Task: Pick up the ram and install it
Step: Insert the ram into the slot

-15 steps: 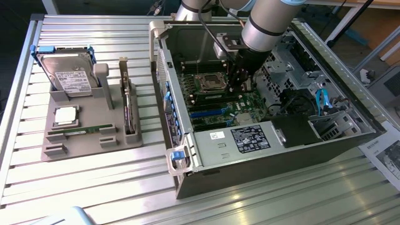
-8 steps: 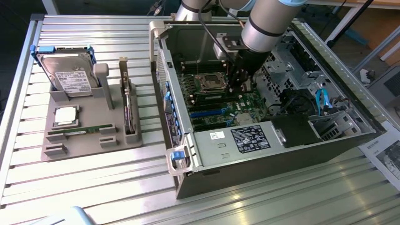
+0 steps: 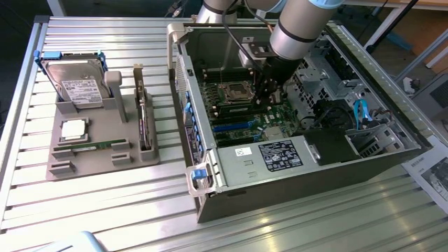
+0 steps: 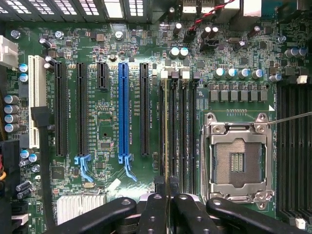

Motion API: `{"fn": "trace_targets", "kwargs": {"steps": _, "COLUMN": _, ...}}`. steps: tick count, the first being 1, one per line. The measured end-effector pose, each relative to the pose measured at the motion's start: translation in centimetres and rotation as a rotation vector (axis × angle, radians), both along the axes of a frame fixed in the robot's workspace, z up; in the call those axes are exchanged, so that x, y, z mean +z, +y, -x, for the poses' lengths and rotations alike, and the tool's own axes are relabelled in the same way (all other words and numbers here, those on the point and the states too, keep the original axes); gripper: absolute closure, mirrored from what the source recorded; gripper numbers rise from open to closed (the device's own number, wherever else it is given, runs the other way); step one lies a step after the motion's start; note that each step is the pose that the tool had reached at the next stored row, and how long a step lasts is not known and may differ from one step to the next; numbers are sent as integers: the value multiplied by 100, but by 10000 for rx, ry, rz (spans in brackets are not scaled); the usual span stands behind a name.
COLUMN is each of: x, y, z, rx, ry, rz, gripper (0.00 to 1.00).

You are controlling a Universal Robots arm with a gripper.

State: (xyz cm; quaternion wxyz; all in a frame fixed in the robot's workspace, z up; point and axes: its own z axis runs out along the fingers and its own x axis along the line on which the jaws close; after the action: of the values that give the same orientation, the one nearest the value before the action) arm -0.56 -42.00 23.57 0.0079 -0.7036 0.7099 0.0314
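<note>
The ram (image 4: 167,127) shows edge-on as a thin green-yellow strip running along one of the black memory slots (image 4: 181,131), beside the empty processor socket (image 4: 237,161). My gripper (image 4: 166,187) is shut on the ram's near end, with a black finger (image 4: 152,209) on each side of the strip. I cannot tell whether the stick is fully seated in the slot. In the exterior view my gripper (image 3: 268,97) reaches down into the open computer case (image 3: 210,173), just over the motherboard (image 3: 242,118) beside the socket.
A grey tray (image 3: 98,163) on the exterior view's left holds a hard drive (image 3: 77,84), a silver processor (image 3: 73,130), a green stick (image 3: 91,145) and a dark expansion card (image 3: 144,123). Blue and black expansion slots (image 4: 124,107) lie beside the memory slots. Cables and drive cages (image 3: 364,121) crowd the case.
</note>
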Motion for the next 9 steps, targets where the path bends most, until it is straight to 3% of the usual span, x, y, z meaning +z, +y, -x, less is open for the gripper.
{"fn": "trace_targets", "kwargs": {"steps": 9, "x": -36, "y": 0, "z": 0, "rx": 0, "ry": 1, "rz": 2, "gripper": 88}}
